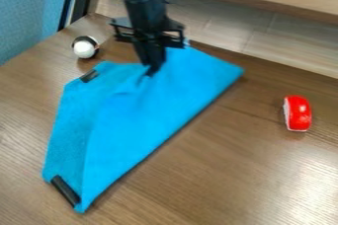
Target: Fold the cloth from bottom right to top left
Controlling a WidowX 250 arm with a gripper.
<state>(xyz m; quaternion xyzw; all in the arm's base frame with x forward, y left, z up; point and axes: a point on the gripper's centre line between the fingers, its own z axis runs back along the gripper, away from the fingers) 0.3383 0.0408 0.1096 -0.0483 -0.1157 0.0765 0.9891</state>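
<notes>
The blue cloth (142, 115) lies partly folded on the bench (218, 179), its upper part pinched in the clenched jaws of the gripper (151, 72). A black-and-white ball (84, 49) sits near its upper left, a red object (299, 113) well to the right.

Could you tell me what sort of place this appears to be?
Probably a robotics lab or test bench: a black robot arm over a wooden table, with a blue cloth and a small red object laid out.
</notes>
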